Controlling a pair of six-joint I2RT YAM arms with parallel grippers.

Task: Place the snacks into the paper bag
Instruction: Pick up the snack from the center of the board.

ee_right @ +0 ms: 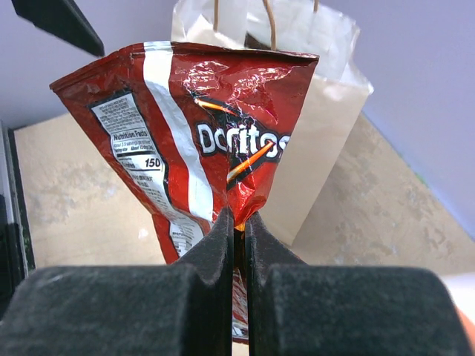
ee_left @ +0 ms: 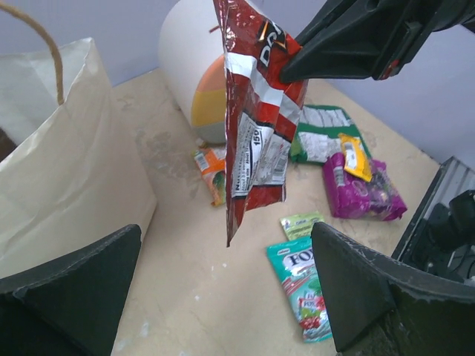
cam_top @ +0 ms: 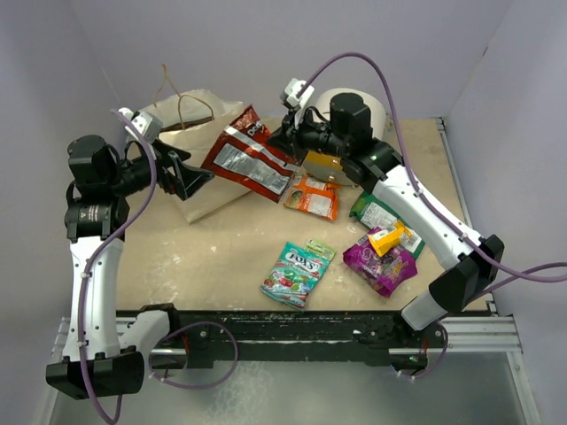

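Note:
My right gripper (ee_right: 237, 219) is shut on the edge of a red-white chip bag (ee_right: 185, 111), which hangs in the air (cam_top: 248, 159) just right of the cream paper bag (cam_top: 208, 199). The paper bag stands open with its twine handles up (ee_right: 319, 141). My left gripper (cam_top: 197, 177) is open beside the paper bag's side (ee_left: 67, 163), and the chip bag (ee_left: 256, 111) dangles in front of it. On the table lie a teal candy packet (cam_top: 297, 273), a purple packet (cam_top: 379, 264), a yellow-orange packet (cam_top: 388, 239), a green-white packet (cam_top: 376, 211) and an orange packet (cam_top: 312, 197).
A round white-orange drawer unit (cam_top: 372, 106) stands at the back behind the right arm. A small green packet (ee_left: 300, 225) lies by the teal one. Purple walls close in the table on three sides; a metal rail runs along the near edge.

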